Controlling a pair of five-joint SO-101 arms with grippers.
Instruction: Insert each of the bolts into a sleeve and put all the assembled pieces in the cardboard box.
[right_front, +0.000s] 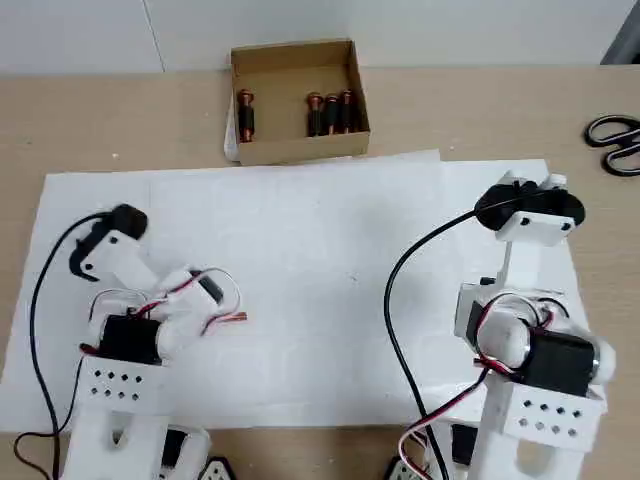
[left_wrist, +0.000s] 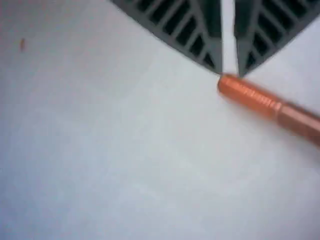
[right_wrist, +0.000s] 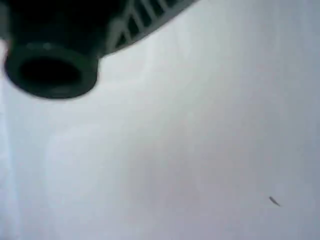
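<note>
Copper-coloured bolt flat on the white paper sheet, one end right at the tips of the left hand. Left hand almost closed, a thin slit between the jaws, nothing in it; touching the bolt or just clear of it, impossible to tell. Black sleeve beside the jaw of the right hand, open end showing, apparently clamped there above the sheet. Four assembled pieces already in the cardboard box at the far side of the desk, one alone, three together. Scissors at the desk's edge, well apart.

Probably the last pair, bolt not yet gripped or mated. Risks from here: closing on the very end of a round bolt, likely to squirt it out and send it rolling over the smooth paper; too narrow an opening, pushing the bolt along instead of straddling it. At insertion, a slight tilt between bolt and sleeve, enough to jam at the mouth or twist the sleeve loose from its grip. Safer to open wide and take the bolt nearer mid-length.
</note>
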